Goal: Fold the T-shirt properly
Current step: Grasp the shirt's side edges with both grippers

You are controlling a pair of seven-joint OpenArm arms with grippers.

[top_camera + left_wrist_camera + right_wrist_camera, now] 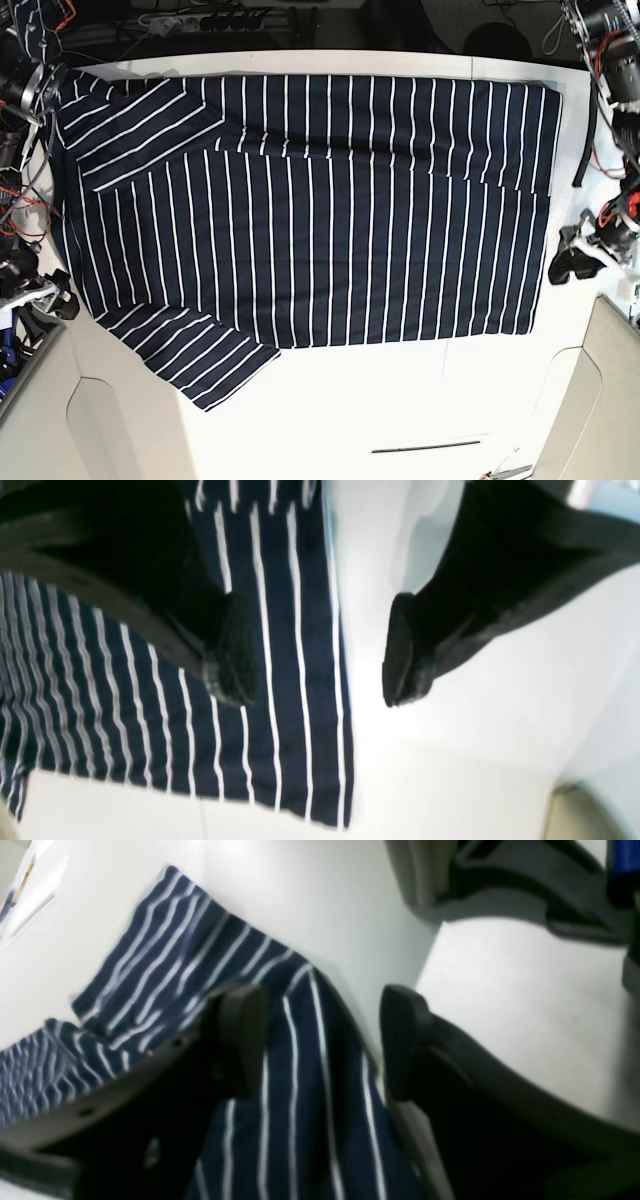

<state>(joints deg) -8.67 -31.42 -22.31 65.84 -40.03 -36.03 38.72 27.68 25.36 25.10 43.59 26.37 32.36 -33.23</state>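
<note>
Across the white table [330, 400], the T-shirt [300, 210] is lying spread flat. Your left hand [320, 650] is hanging open over the shirt's corner edge, gripping nothing, and your right hand [322, 1040] is likewise gaping above striped cloth near a sleeve.

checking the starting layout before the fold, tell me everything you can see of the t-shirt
The T-shirt is soft dark navy cloth with thin, evenly spaced white stripes. It lies spread nearly flat on the white table, one long edge already folded over along the far side. A short sleeve sticks out at the near corner, another is folded in at the far corner. The left gripper and right gripper hover open over opposite edges of the shirt; neither visibly grips it.
</note>
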